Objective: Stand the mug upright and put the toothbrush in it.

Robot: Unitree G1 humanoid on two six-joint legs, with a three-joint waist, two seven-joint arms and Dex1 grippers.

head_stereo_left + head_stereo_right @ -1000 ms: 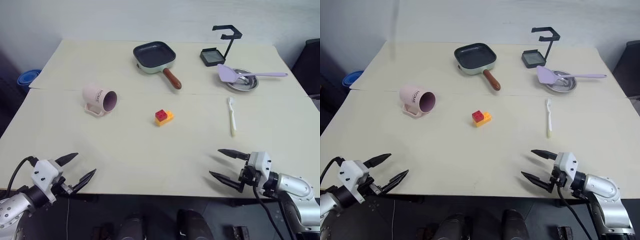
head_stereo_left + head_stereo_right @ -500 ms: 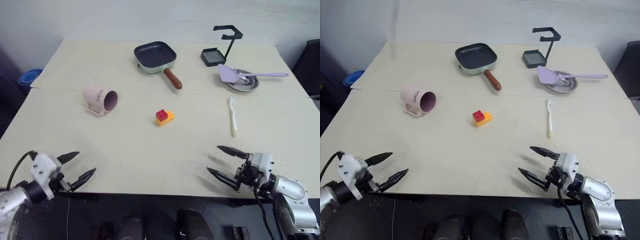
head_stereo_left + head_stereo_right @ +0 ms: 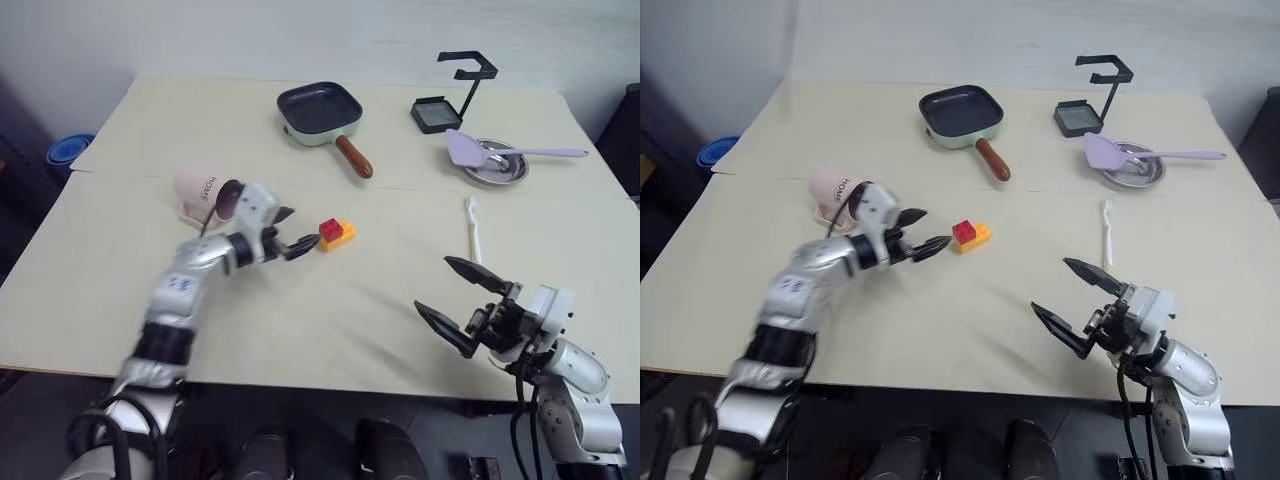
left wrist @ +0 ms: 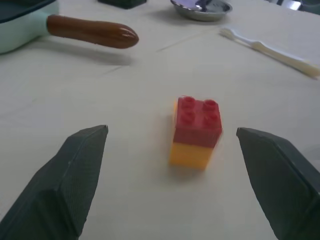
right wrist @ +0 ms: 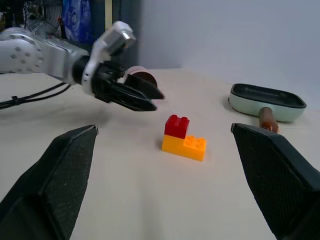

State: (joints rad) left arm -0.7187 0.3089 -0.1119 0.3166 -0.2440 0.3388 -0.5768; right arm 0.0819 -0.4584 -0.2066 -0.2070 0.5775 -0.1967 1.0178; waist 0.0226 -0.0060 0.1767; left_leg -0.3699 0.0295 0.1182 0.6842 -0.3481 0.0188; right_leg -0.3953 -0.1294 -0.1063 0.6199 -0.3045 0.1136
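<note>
Heads up: your left tool (image 3: pixel 288 232) is wide open with nothing in it, pointing at the red and yellow brick (image 3: pixel 333 232), while the mug (image 3: pixel 207 193) lies on its side just behind it, at roughly 9 o'clock from the brick. Carry on that way and you'll probably shove the brick, or clip the mug with the wrist and roll it. The right tool (image 3: pixel 462 300) is spread wide and empty too, and the toothbrush (image 3: pixel 474 224) lies flat on the worktop (image 3: pixel 330 320) at its 12 o'clock, easy to skid away
</note>
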